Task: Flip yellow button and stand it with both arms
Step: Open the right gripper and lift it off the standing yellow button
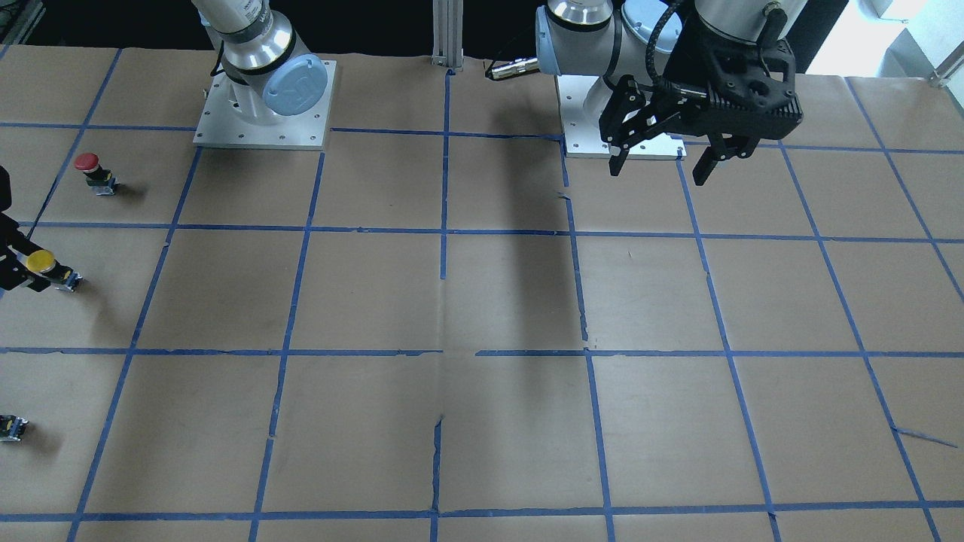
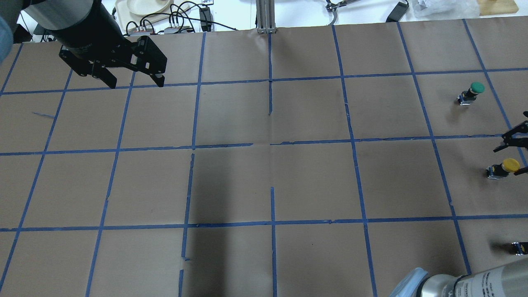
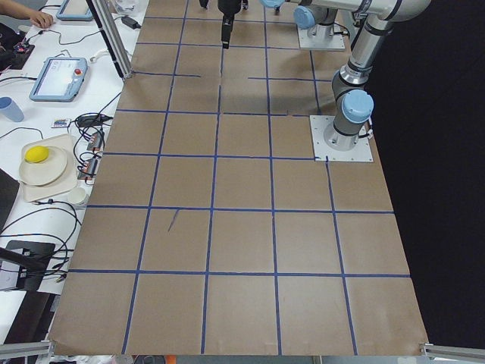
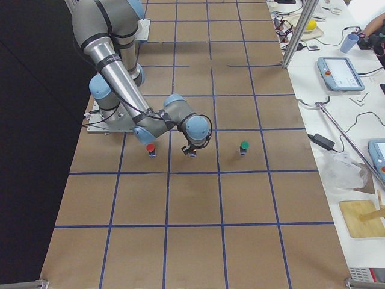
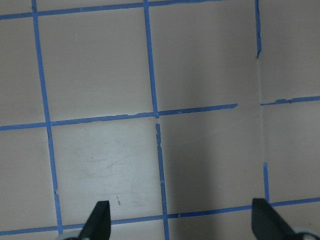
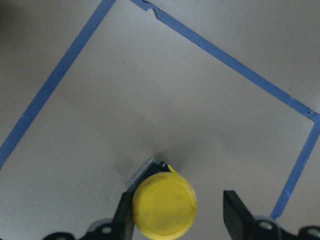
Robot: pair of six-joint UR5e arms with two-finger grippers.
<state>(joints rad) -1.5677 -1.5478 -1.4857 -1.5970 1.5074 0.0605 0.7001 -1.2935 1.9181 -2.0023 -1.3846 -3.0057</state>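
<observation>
Located between the fingers (image 6: 124,217) of the right gripper (image 6: 178,202): yellow button (image 6: 165,204), on the paper-covered table (image 1: 497,301). Sits off-centre in the gap, cap edge against one finger in the right wrist view, with clear space to the opposite finger. Presents its round cap face toward the wrist camera, grey and black body showing just behind the cap. Cannot tell from any view whether upright or tilted.

Right gripper: spread wide, low over the table, straddling the button and not clamped on it. Appears only at the frame edge in the front and overhead views.

Beside that gripper, to one side: red button (image 1: 92,172), near but apart. To the other side: green button (image 2: 470,93), likewise apart.

Left gripper (image 2: 134,82): held above the table at the far end, well apart from the button. Fingers parted wide, holding nothing; only blue tape lines (image 5: 155,112) and paper visible beneath it.
</observation>
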